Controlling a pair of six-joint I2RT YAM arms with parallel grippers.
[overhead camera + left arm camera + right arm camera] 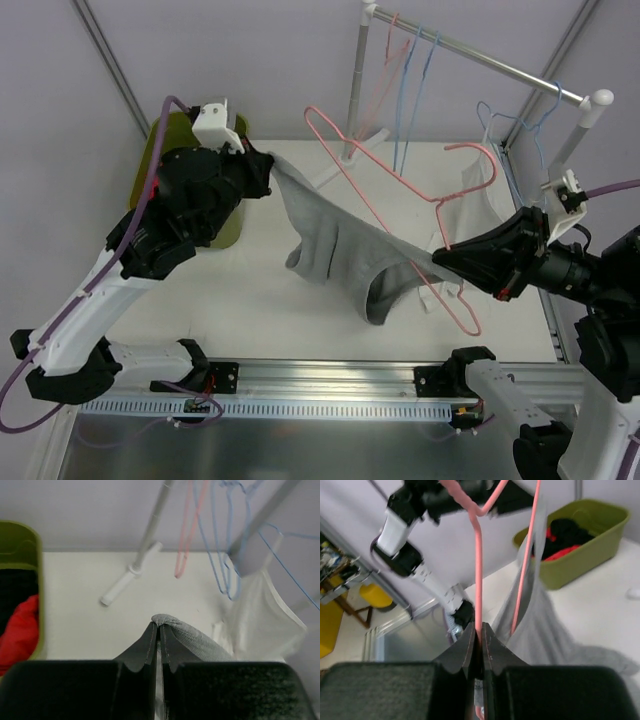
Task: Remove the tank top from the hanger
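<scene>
White table (255,300), green bin (587,555) holding red, black clothes (568,531)

Place: a robotics lab test cell.
Enclosure: plain pale panels (50,150) on grey metal posts (112,65) wall in a white bench (250,300).
Mounting: an aluminium rail (330,373) along the near edge carries the arm bases (195,365); purple cables (610,188) trail off.
Props: a small clothes rack (480,52) with wire hangers (405,90) and a green bin (160,150) of garments.
Beyond: the right wrist view shows a cluttered desk (337,565) and a yellow stool (375,594).
</scene>
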